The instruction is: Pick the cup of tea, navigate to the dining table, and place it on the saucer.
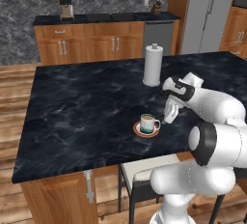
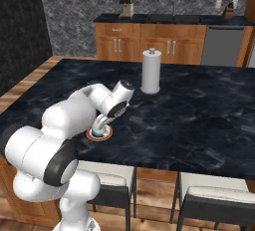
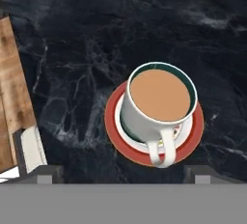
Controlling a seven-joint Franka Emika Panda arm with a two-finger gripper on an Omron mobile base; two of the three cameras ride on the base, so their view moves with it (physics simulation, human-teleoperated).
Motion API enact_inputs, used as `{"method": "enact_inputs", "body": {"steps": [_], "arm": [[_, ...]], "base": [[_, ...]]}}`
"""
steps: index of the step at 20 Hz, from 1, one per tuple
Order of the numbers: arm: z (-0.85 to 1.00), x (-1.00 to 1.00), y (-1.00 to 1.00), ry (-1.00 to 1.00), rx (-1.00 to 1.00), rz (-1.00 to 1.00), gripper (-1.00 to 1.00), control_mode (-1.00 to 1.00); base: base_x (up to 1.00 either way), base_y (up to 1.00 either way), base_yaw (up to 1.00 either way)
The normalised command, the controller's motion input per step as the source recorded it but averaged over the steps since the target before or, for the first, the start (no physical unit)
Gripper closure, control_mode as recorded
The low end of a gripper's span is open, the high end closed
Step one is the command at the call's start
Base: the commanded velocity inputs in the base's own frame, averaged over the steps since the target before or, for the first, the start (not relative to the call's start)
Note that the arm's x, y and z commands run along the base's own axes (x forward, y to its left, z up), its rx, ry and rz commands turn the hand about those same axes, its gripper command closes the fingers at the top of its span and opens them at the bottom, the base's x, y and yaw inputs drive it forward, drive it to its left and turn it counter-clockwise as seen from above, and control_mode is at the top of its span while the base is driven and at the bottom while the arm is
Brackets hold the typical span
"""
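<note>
Black white-veined marble bench (image 1: 87, 102) in wood-cabinet kitchen, white tea mug (image 3: 157, 103) upright on orange-rimmed saucer (image 3: 118, 136), hand (image 3: 124, 174) spread wide, empty, brown tea surface clear from hand view.

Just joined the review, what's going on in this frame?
The cup of tea stands upright on the saucer near the front edge of the dining table. The arm's gripper is open beside the cup, holding nothing. A paper-towel roll stands farther back on the table.
</note>
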Motion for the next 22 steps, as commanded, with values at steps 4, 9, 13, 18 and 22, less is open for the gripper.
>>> {"method": "enact_inputs", "body": {"steps": [4, 9, 13, 18, 22], "arm": [[0.51, -0.65, 0.0, 0.0, 0.0, -0.05, -1.0, -1.0], [0.53, -0.69, 0.04, 0.0, 0.0, -0.11, -1.0, -1.0], [0.46, -0.66, 0.13, 0.0, 0.0, -0.15, -1.0, -1.0], [0.27, -0.64, 0.23, 0.0, 0.0, -0.2, -1.0, -1.0], [0.24, -0.64, 0.23, 0.02, 0.0, -0.22, -1.0, -1.0]], "base": [[0.0, 0.0, 0.0], [0.0, 0.0, 0.0], [0.0, 0.0, 0.0], [0.0, 0.0, 0.0], [0.0, 0.0, 0.0]]}}
